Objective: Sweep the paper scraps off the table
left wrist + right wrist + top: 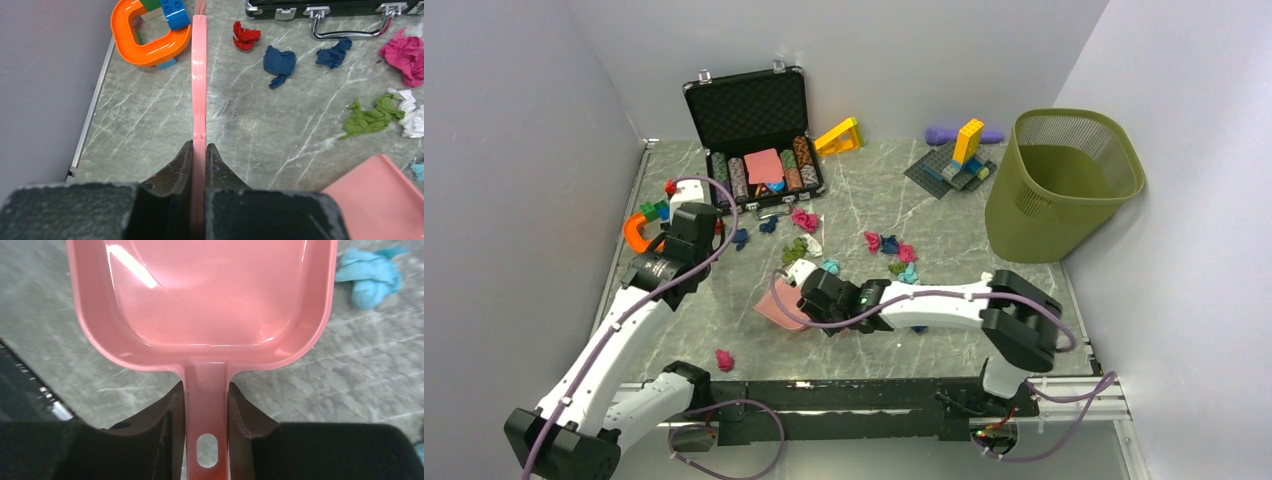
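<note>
**Tools gripped, sweeping about to start**

Step in hand, as I judge it: both tools are taken up, and no scrap lies in the pan yet. The left gripper is clamped tight on a slim pink plastic brush handle, seen edge-on. The right gripper has its jaws pressed against both sides of the stem of a shallow pink plastic dustpan, so it seems to hold it.

The crumpled paper scraps lie loose on the grey marble-patterned table, mostly in two clusters, one between the black chip case and the dustpan, the other to the right of the dustpan, with one magenta wad alone near the front edge.

The next move probably calls for setting the pan's lip flat on the table beside a cluster and drawing the brush from behind the wads towards it. The olive-green mesh bin waits at the far right.

Count, from the overhead view:
- scraps, at least thirteen: four magenta, three dark blue, two green, two teal, one white, one red
- one brush
- one dustpan
- one bin
- one case

The arms may hide more scraps.
</note>
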`<action>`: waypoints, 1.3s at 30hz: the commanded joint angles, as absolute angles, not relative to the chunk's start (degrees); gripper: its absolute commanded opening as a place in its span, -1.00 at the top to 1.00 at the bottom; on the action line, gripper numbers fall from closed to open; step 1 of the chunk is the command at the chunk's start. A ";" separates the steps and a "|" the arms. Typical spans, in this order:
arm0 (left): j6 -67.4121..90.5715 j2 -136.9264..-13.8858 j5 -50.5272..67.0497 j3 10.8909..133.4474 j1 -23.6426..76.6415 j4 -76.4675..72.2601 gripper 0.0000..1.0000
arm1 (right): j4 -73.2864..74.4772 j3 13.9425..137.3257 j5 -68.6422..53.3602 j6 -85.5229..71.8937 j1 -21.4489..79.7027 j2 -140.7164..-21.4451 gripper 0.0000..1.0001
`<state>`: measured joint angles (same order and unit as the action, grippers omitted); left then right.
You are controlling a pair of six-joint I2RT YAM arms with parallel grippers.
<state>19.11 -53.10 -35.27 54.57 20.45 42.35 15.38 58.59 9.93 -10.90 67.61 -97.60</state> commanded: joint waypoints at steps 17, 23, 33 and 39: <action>19.78 -77.43 -45.02 72.10 20.17 43.76 1.00 | 30.59 51.33 34.53 -24.78 64.19 -60.66 1.00; 16.10 -90.24 -48.16 79.09 20.20 43.34 1.00 | 33.75 49.82 34.42 -26.07 63.18 -54.37 1.00; 17.01 -107.34 -37.07 87.97 23.37 56.53 1.00 | 34.50 48.69 34.63 -27.08 62.55 -50.27 1.00; 16.99 -102.31 -17.41 89.26 31.58 58.53 1.00 | 33.43 47.53 33.71 -27.60 62.40 -49.78 1.00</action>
<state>15.92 -107.79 -35.18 86.04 25.80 54.85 34.22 47.94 33.06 -26.70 62.61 -50.89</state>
